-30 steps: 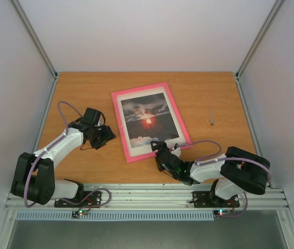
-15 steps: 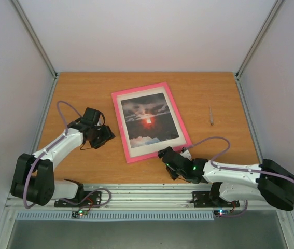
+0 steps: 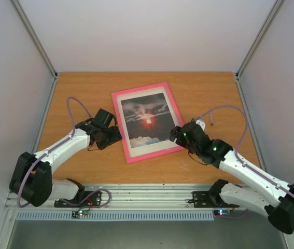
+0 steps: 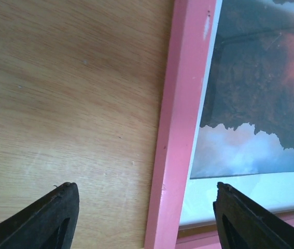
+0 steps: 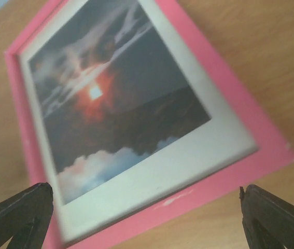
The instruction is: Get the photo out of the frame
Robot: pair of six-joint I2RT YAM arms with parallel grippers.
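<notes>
The pink frame [image 3: 117, 116] lies face up in the middle of the table, with the sunset photo [image 3: 147, 120] inside it behind a white border. My left gripper [image 3: 114, 136] is open and empty at the frame's left side. In the left wrist view its fingers [image 4: 58, 218] straddle the pink left rail [image 4: 183, 104], with the photo [image 4: 261, 78] on the right. My right gripper [image 3: 177, 134] is open and empty just above the frame's near right corner. The right wrist view looks over the photo [image 5: 110, 109] and the pink rail [image 5: 271, 155] between its fingers [image 5: 271, 212].
A thin small stick-like item [image 3: 211, 122] lies on the wooden table [image 3: 84, 93] to the right of the frame, next to the right arm's cable. White walls and metal posts close in the table on three sides.
My right gripper has swung from the frame's near edge, back and up to the right, to the frame's near right corner. My left gripper has moved slightly right, closer to the frame's left rail.
</notes>
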